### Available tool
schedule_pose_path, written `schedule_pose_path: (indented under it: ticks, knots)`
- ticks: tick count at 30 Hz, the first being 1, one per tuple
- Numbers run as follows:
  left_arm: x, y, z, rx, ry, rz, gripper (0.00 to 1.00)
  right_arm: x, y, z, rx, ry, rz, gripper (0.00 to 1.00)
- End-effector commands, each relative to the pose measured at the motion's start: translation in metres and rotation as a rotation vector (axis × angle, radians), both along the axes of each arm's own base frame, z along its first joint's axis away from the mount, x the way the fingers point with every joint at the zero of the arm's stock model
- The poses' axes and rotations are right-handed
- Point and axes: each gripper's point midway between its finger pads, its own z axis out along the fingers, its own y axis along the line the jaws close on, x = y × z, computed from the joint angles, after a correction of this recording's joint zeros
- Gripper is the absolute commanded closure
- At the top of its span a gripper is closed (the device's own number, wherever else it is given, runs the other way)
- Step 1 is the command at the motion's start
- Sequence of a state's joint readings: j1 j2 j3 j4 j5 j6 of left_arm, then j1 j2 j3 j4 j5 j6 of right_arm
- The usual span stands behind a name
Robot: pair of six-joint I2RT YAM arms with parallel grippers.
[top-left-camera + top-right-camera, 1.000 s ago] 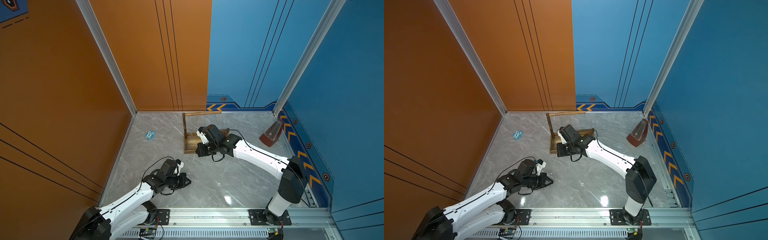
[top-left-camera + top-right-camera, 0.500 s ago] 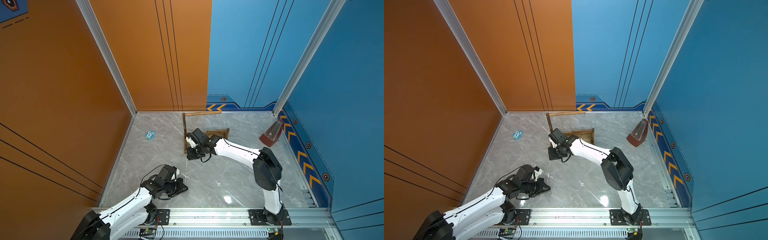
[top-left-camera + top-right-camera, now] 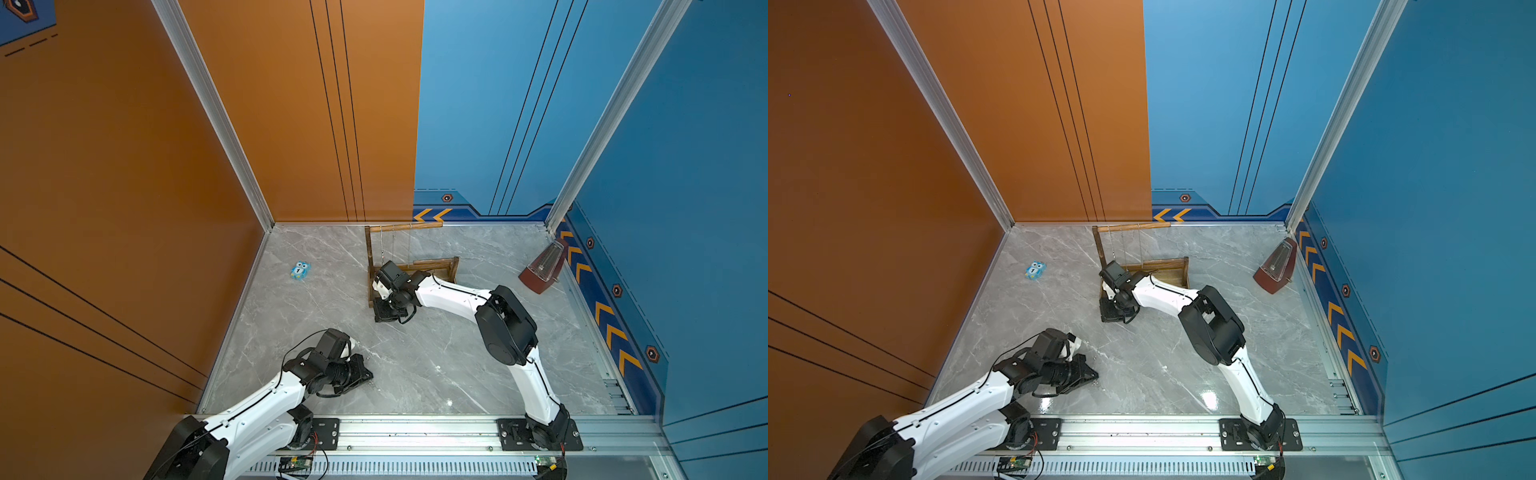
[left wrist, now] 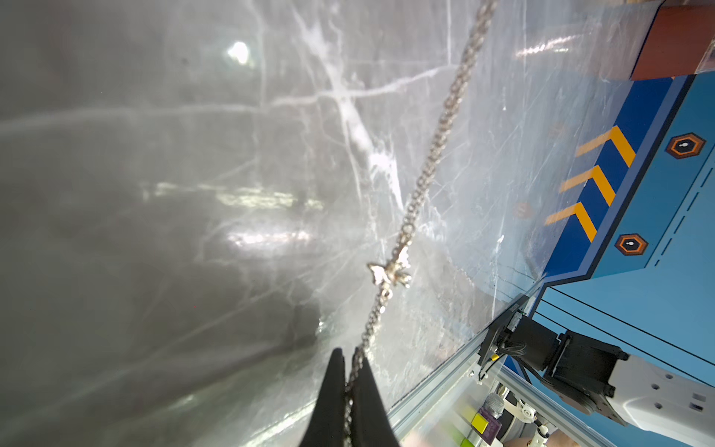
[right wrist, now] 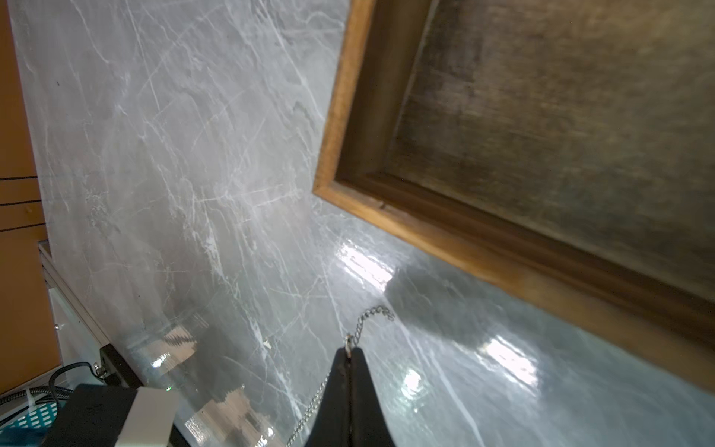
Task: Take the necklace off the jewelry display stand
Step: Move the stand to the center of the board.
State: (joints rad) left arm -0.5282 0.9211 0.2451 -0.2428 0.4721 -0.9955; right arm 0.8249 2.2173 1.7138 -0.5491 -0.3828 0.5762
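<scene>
Your left gripper (image 4: 349, 362) and right gripper (image 5: 350, 354) are each clamped on the necklace (image 4: 425, 174), held below the stand (image 3: 368, 257) at centre frame in both top views, so pulling them apart could snap it or slip it free.

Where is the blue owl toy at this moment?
In both top views the blue owl toy lies on the marble floor near the orange wall, on the left side, left of the jewelry display stand.

small blue owl toy (image 3: 300, 270) on the grey marble floor (image 3: 419, 374), dark red metronome (image 3: 542, 268) beside the blue wall (image 3: 685, 208)
</scene>
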Motion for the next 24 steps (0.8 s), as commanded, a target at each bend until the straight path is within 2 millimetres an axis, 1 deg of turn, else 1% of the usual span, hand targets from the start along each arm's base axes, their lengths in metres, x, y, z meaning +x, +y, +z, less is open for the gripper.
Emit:
schedule_pose_path:
  ticks: [1,5,9,11,13,17,20,24]
  knots:
    - [-0.019,0.007,-0.014,0.036,0.091,-0.015,0.91,0.028,0.001,0.009,0.023,-0.056,-0.033,1.00]
    - [-0.018,0.007,-0.013,0.040,0.094,-0.019,0.88,0.026,0.007,0.006,0.040,-0.035,-0.017,1.00]
    - [-0.018,0.006,-0.014,0.041,0.102,-0.025,0.83,0.031,0.004,0.004,0.031,-0.042,-0.027,1.00]
    - [-0.018,0.005,-0.013,0.041,0.103,-0.028,0.82,0.031,0.002,0.001,0.025,-0.036,-0.031,1.00]
    - [-0.018,0.005,-0.014,0.042,0.104,-0.030,0.82,0.035,0.008,0.006,0.040,-0.046,-0.027,1.00]
    - [-0.018,0.005,-0.013,0.038,0.100,-0.030,0.81,0.034,0.009,0.001,0.034,-0.037,-0.020,1.00]
    - [-0.017,0.005,-0.012,0.034,0.094,-0.026,0.78,0.035,0.009,-0.002,0.027,-0.034,-0.019,1.00]
    - [-0.017,0.005,-0.009,0.023,0.080,-0.019,0.77,0.036,0.008,-0.006,0.015,-0.034,-0.014,1.00]
